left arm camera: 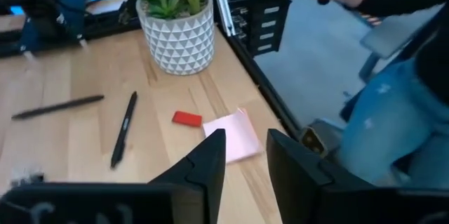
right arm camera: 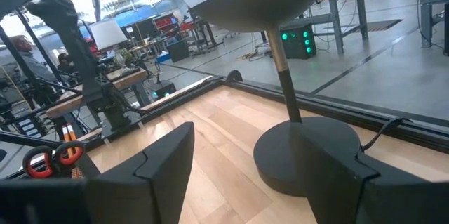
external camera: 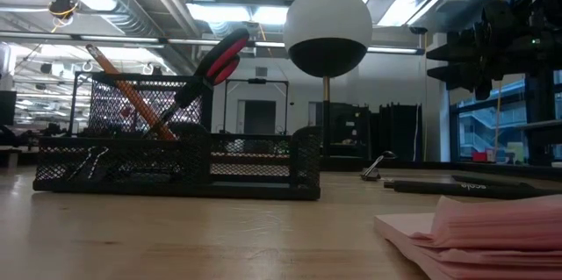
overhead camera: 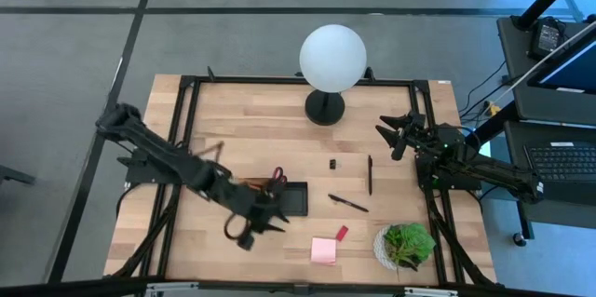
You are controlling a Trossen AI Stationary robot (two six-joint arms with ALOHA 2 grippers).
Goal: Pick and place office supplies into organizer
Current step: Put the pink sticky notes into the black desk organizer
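Observation:
The black mesh organizer sits near the table's middle. Red-handled scissors and an orange pencil stand tilted in its tall cup. Two black pens, a small black clip, the red eraser and the pink sticky-note pad lie flat on the wood. My left gripper is nearly closed and empty, just on the near side of the organizer. My right gripper is part open near the lamp base, touching nothing.
The white globe lamp stands on its round black base at the far edge. A potted plant sits at the near right corner. A person in blue jeans is beyond the table's near edge.

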